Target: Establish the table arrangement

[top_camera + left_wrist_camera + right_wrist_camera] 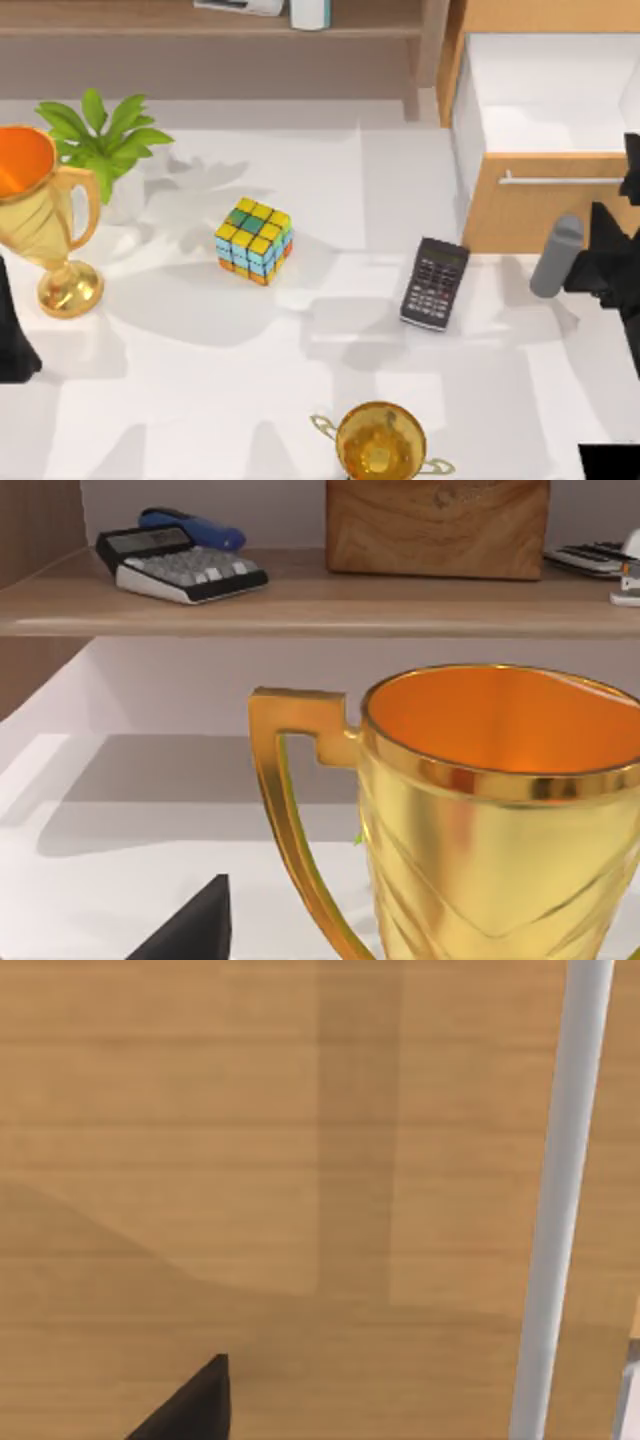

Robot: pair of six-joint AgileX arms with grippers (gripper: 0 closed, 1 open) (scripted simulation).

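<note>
While right pincer [600, 265] faces the drawer front [300, 1160] beside its silver handle [560, 1200], left pincer [12, 340] sits by the gold trophy [45, 225] on the surface [200, 400]; finger spacing: cannot tell for either.

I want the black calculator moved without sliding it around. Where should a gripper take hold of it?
The black calculator lies flat on the table, long axis running roughly front to back. Probably best to come straight down from above and pinch across its narrow width, on the two long side edges near the middle, since nothing crowds either side.
</note>
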